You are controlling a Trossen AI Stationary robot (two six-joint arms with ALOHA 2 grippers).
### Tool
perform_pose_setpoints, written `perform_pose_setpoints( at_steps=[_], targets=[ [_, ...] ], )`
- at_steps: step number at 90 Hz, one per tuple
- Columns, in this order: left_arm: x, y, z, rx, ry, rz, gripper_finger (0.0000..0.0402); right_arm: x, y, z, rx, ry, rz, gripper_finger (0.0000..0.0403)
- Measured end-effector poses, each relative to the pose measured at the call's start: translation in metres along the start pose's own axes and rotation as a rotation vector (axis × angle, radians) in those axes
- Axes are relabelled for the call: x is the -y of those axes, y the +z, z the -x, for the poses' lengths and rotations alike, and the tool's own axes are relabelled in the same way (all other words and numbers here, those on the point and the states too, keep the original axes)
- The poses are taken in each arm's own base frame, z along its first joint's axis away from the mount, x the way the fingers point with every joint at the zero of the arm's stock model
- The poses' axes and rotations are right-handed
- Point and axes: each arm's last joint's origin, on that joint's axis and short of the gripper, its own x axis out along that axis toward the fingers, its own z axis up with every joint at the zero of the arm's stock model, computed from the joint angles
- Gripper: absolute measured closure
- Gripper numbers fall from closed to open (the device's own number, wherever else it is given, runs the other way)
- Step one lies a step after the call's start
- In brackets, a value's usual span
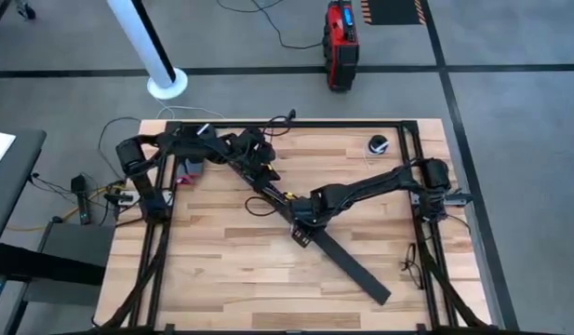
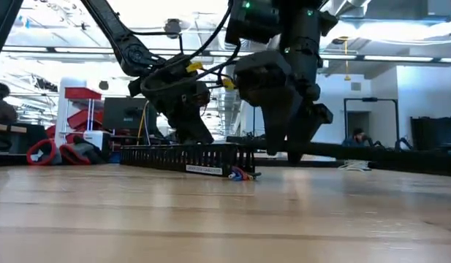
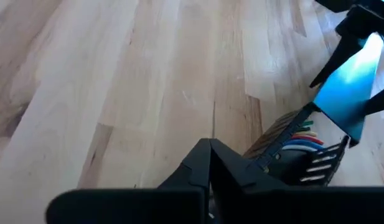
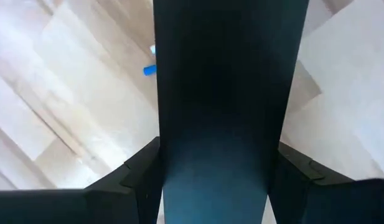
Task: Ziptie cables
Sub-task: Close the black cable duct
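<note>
A long black comb-slotted channel point(image 1: 261, 184) lies slantwise on the wooden table. The cables run inside it, and their coloured ends point(image 2: 240, 174) point(image 3: 300, 138) stick out at its near end. My left gripper point(image 1: 254, 158) point(image 3: 209, 167) is shut, with its tips down at the channel's top. A flat black strip point(image 1: 353, 268) runs from the channel's near end toward the table's near right. My right gripper point(image 1: 307, 216) point(image 4: 220, 180) is shut on the strip at its end nearest the channel. My left gripper comes down from above, slanting from the far left. Its shut fingers point(image 2: 199, 135) meet the channel's top, a little back from the cable ends. Whether anything is caught between them is hidden by the fingers themselves. My right gripper pinches the flat strip's two long edges point(image 4: 163, 168) between its fingers, across the strip, pointing down from above. This end of the strip is raised off the table and the strip slopes away toward the near right point(image 2: 400, 155).
A small round black object point(image 1: 378, 144) sits at the far right of the table and a red item point(image 1: 189, 173) at the far left. Thin dark wire loops point(image 1: 412, 262) lie by the right rail. Black frame rails point(image 1: 287, 123) border the table.
</note>
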Motion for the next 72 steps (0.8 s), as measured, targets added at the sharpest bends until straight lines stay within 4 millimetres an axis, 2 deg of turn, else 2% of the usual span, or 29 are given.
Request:
perform_pose_setpoints(
  at_steps=[72],
  targets=[
    [-0.0009, -0.0001, 0.0, -0.001, 0.032, 0.0, 0.0401, 0.0019, 0.0035, 0.0004, 0.003, 0.014, 0.017, 0.0206]
  ],
)
